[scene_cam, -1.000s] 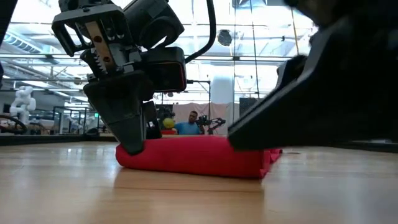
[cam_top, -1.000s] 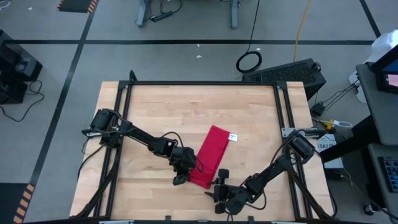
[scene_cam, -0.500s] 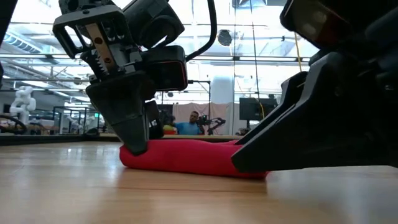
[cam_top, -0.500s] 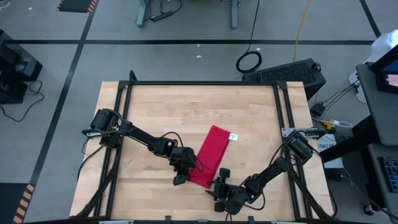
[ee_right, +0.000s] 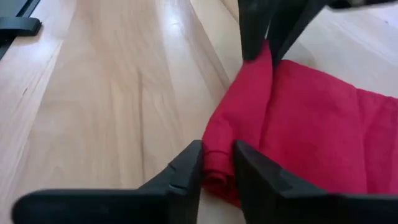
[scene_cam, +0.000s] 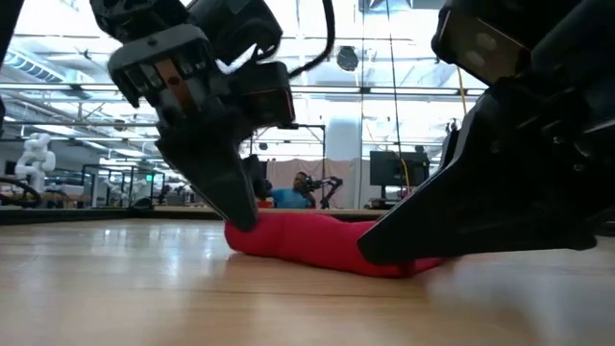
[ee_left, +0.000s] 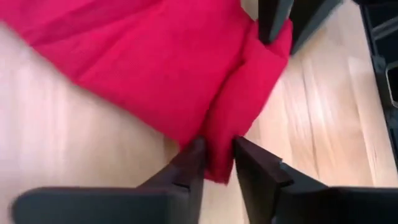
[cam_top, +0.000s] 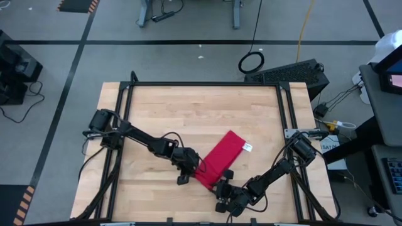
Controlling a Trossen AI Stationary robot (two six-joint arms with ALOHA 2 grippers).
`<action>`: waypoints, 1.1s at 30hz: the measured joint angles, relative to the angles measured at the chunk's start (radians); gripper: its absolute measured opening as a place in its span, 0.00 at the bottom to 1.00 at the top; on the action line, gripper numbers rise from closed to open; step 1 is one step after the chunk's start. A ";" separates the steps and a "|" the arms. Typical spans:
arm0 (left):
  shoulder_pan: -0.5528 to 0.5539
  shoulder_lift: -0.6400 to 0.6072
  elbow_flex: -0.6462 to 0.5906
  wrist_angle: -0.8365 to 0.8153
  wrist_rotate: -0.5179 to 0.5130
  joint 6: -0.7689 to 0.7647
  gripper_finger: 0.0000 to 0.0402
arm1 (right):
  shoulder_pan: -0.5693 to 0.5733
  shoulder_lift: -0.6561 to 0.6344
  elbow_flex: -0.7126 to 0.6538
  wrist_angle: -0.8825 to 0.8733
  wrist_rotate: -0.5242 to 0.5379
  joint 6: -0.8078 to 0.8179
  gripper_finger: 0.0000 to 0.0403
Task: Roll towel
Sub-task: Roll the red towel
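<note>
The red towel (cam_top: pixel 221 157) lies folded into a narrow strip, slanting from the near middle of the table toward the far right. Its white tag (cam_top: pixel 247 148) is at the far end. The near end is a thick fold or roll (scene_cam: pixel 317 248) resting on the wood. My left gripper (cam_top: pixel 187 174) is opening at that fold's left end. My right gripper (cam_top: pixel 222 186) is shut on its right end. Each gripper's fingers also show in the other's wrist view, the right in the left wrist view (ee_left: pixel 273 18) and the left in the right wrist view (ee_right: pixel 258 25). My left gripper is letting go of the left end of the towel's thick near fold (ee_left: pixel 219 152) between its two fingers, several layers. The fingers (scene_cam: pixel 235 202) come slanting down from the table's left. The fold rests on the table. My right gripper pinches the right end of the same fold (ee_right: pixel 217 155) between its two fingers, several layers. It comes low, from the near right (scene_cam: pixel 394 245). The fold lies on the table, and the rest of the towel lies slack beyond it.
A black frame (cam_top: pixel 201 85) runs along the table's edges. Bare wood (cam_top: pixel 163 113) lies at the far left and along the near edge (scene_cam: pixel 144 298). A person (scene_cam: pixel 300 189) sits far back in the room beyond the table.
The towel has turned about on the table. Its far end with the tag has swung toward the right edge, while the near fold stayed between the grippers. My left gripper has tipped and shifted a little with the fold.
</note>
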 joint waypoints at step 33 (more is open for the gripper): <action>-0.383 0.023 -0.061 0.162 -0.796 0.493 0.35 | 0.014 0.002 -0.002 -0.018 -0.067 -0.157 0.13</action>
